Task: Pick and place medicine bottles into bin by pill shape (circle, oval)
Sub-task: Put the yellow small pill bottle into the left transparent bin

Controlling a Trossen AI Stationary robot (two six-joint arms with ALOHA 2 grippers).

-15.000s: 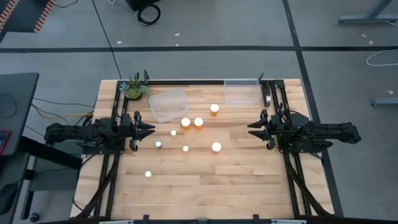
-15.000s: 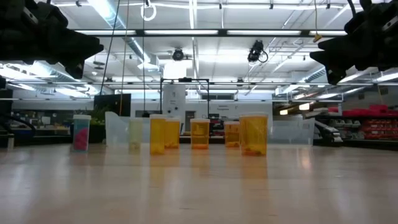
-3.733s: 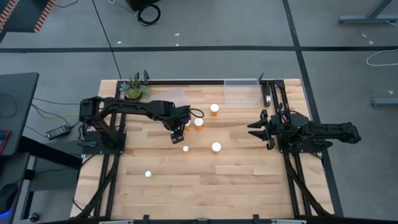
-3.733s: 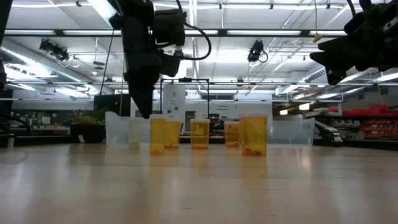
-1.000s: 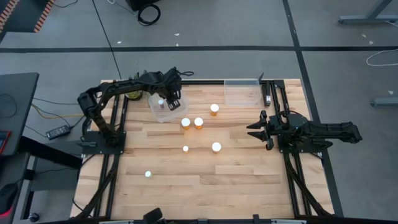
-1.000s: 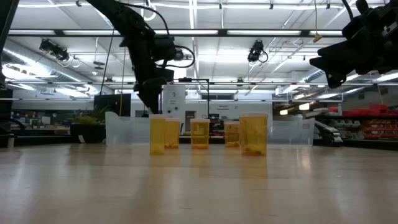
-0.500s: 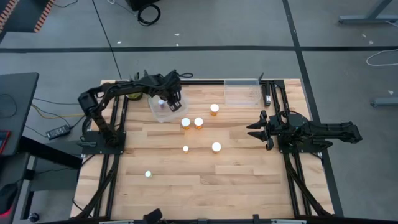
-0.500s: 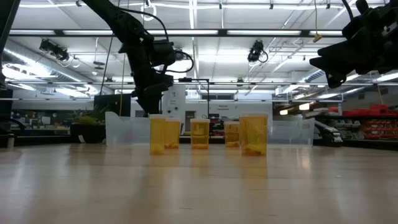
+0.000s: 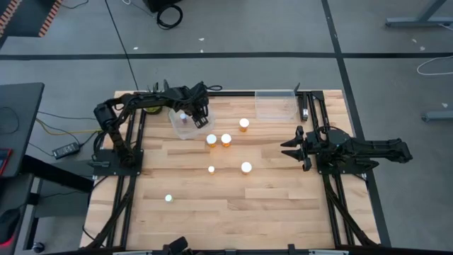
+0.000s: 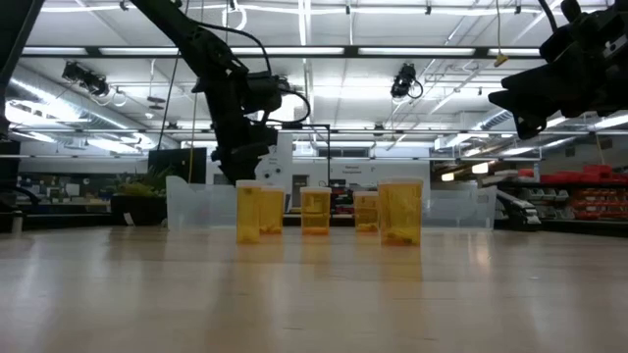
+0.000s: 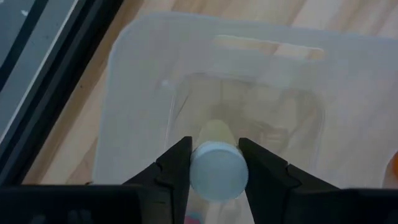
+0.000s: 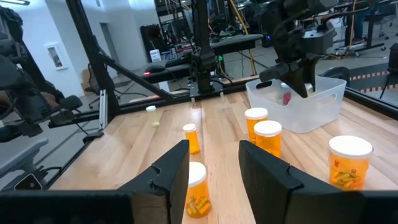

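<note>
My left gripper (image 9: pixel 190 119) hangs over the left clear bin (image 9: pixel 202 126) at the table's far left, shut on a narrow bottle with a white cap (image 11: pixel 214 171). Four wide orange bottles (image 9: pixel 211 139) (image 9: pixel 226 139) (image 9: pixel 244 124) (image 9: pixel 246 168) stand on their bases mid-table. Two narrow bottles (image 9: pixel 211 169) (image 9: pixel 168 198) stand nearer the front. My right gripper (image 9: pixel 287 146) waits open and empty at the table's right. The orange bottles also show in the right wrist view (image 12: pixel 267 138). My left gripper pinches the narrow bottle between its two fingers at the sides of its white cap (image 11: pixel 194 171). The fingers come from above, pointing down into the bin. The cap faces the wrist camera and the pale body (image 11: pixel 214 132) hangs beyond it, clear of the bin's floor (image 11: pixel 273 118).
A second clear bin (image 9: pixel 274 105) stands at the far right. A small green plant (image 9: pixel 151 104) sits at the far left corner beside the left bin. Bare wood lies along the table's near half (image 9: pixel 283 212).
My left arm has moved well in from the table's left edge and down over the left bin, now shut on the narrow bottle.
</note>
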